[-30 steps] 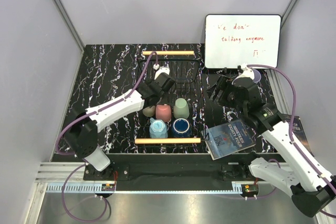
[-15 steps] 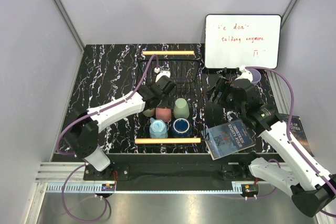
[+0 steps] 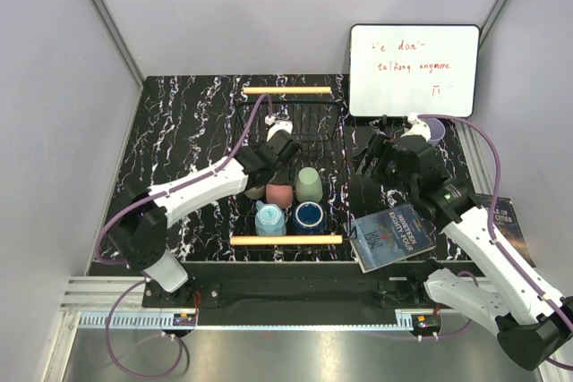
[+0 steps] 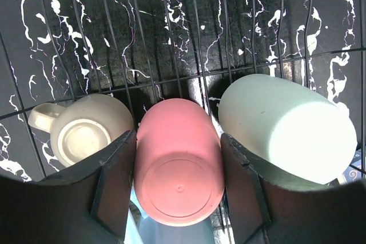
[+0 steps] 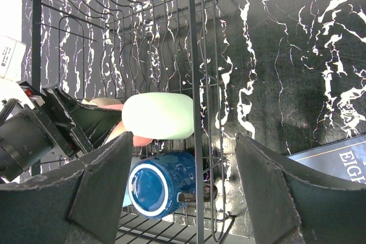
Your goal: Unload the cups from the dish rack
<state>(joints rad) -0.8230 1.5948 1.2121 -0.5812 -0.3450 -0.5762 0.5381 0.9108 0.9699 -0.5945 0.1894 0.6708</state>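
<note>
White arm shells (image 3: 192, 187), black joints (image 3: 143, 232), purple cables (image 3: 245, 129), dark left gripper (image 4: 177, 138), dark right gripper (image 5: 183, 141)

The rack (image 3: 309, 123) is packed in its near half and bare wire in its far half. The left gripper (image 4: 177, 190) straddles the pink cup (image 4: 178, 170), with the beige mug (image 4: 86, 132) and green cup (image 4: 286, 124) just beside its fingers (image 4: 114, 187), hardly a gap either side. Right of the rack, the whiteboard (image 3: 412, 69), book (image 3: 392, 234) and right gripper (image 3: 369, 157) hem in the table (image 3: 188, 123); its left side lies open.

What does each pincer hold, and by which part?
Left pincer flanks the pink tumbler at its sides; whether it grips cannot be told. Right pincer holds nothing.
</note>
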